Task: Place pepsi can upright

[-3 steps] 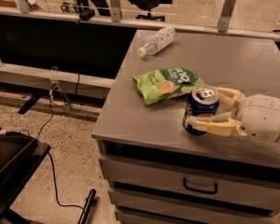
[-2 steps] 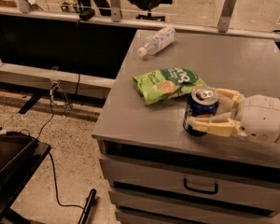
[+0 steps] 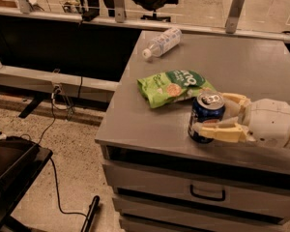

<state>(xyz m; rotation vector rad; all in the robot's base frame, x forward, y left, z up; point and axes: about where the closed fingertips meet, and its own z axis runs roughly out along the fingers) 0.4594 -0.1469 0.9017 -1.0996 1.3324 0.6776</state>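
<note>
The pepsi can (image 3: 206, 114), dark blue with a silver top, stands upright on the grey cabinet top (image 3: 261, 66) near its front edge. My gripper (image 3: 211, 115) reaches in from the right and is letting go of the can between its cream fingers. One finger (image 3: 218, 131) lies across the can's front lower side. The other finger (image 3: 233, 100) is behind the can. The gripper is opening around the can.
A green snack bag (image 3: 175, 86) lies just behind and left of the can. A clear plastic bottle (image 3: 161, 42) lies on its side at the back left of the top. Drawers (image 3: 208, 193) are below. A dark tray (image 3: 9, 161) and cables are on the floor to the left.
</note>
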